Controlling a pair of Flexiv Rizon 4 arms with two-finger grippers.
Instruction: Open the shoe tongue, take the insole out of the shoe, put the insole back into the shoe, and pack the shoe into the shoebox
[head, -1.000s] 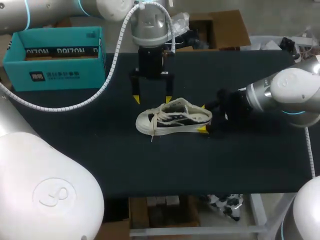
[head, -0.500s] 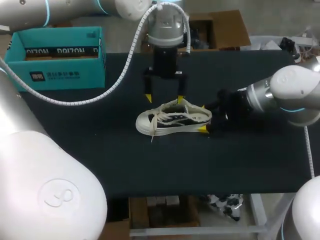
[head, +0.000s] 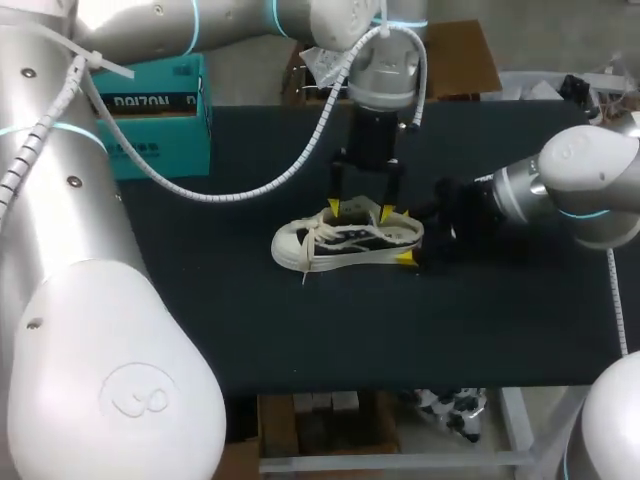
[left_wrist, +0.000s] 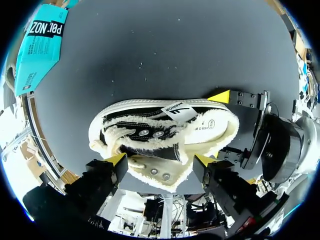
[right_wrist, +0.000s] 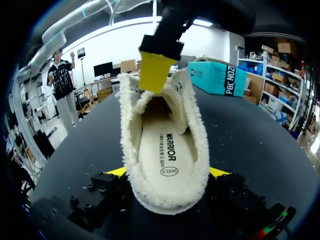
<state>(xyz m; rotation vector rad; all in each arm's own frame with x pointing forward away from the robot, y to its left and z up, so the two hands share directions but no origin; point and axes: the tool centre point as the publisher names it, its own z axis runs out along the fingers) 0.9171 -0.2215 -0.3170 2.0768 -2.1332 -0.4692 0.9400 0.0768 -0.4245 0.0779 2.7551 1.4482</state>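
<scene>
Hovering spread right above the cream-and-black canvas sneaker (head: 340, 241), lined left gripper (head: 361, 212) along its toe-to-heel length; pinched heel with right gripper (head: 404, 236).

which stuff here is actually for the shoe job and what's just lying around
For the job:
cream canvas low-top shoe
cream printed insole, inside the shoe
teal cardboard shoebox

Just there:
black table cover

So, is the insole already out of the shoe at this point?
No, the right wrist view shows the insole lying flat inside the shoe.
</scene>
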